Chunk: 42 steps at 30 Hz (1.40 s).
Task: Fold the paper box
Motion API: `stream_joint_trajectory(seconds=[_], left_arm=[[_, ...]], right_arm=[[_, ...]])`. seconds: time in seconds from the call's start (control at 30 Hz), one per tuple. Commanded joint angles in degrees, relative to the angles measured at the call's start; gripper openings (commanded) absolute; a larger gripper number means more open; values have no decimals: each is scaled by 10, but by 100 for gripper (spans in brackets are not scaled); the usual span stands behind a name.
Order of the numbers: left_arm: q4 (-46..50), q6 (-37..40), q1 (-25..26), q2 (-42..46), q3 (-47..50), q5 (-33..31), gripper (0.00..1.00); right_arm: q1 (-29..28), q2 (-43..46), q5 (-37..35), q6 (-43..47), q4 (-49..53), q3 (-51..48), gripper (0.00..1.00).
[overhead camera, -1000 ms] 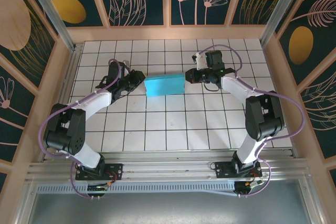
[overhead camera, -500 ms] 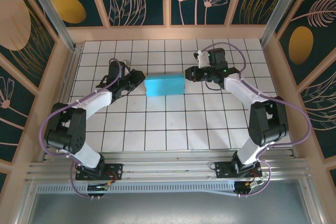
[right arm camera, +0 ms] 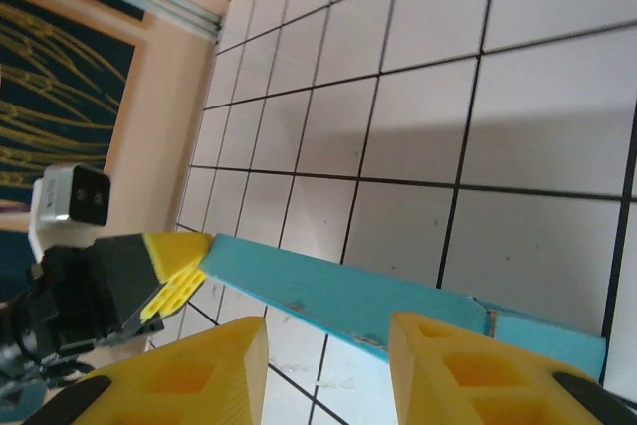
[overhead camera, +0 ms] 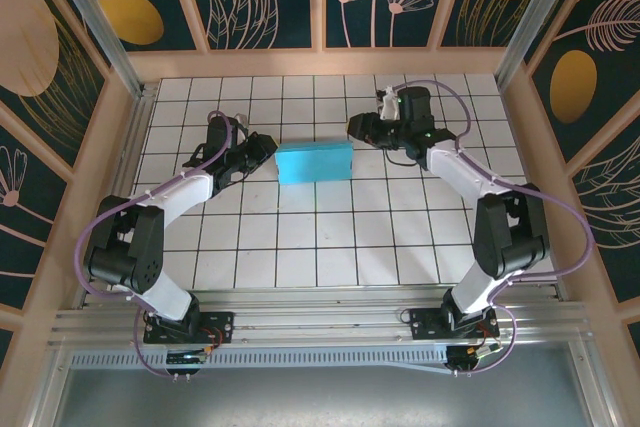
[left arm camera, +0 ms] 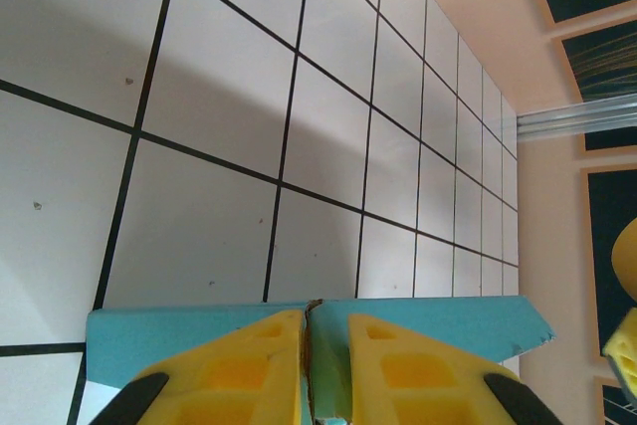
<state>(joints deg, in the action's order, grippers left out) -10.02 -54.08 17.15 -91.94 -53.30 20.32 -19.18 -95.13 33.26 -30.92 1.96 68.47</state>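
The paper box, standing upright, is pinched at one end between the nearly closed jaws of the left gripper. The right gripper is seen parted and empty, with the box's other end just ahead of it.

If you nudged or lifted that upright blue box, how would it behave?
Probably light and a bit floppy: the paper box looks like thin folded card, and the left gripper pinches just one thin edge. Standing upright and narrow, it could tip over on the smooth tiles. A hard squeeze might crease it.
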Motion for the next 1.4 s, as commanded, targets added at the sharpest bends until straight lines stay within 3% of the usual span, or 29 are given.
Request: stream_joint_trajectory(seconds=[0.0,0.17,0.37,0.57,0.9,1.03,1.2,1.3,1.37], left_arm=[[46,11,-2,-13,-1,-1,17],[47,13,-2,-10,-1,-2,17],[47,13,-3,-18,-7,5,17],[47,11,-4,-19,-6,4,16],[33,5,-5,-19,17,12,19],[39,8,-4,-22,36,16,16],[40,19,-5,-18,51,19,6],[54,27,-4,-14,42,14,6],[68,37,-5,-9,27,6,13]], right_arm=[[3,-27,-26,-48,16,15,38],[2,-42,-72,-29,63,26,38],[3,-52,-15,-47,25,-2,31],[3,-59,-5,-56,16,-18,24],[5,-42,-68,13,11,-84,20],[6,-43,-84,30,11,-94,19],[12,-30,-82,37,33,-64,19],[12,-18,-80,33,37,-40,22],[12,-15,-74,27,37,-24,27]])
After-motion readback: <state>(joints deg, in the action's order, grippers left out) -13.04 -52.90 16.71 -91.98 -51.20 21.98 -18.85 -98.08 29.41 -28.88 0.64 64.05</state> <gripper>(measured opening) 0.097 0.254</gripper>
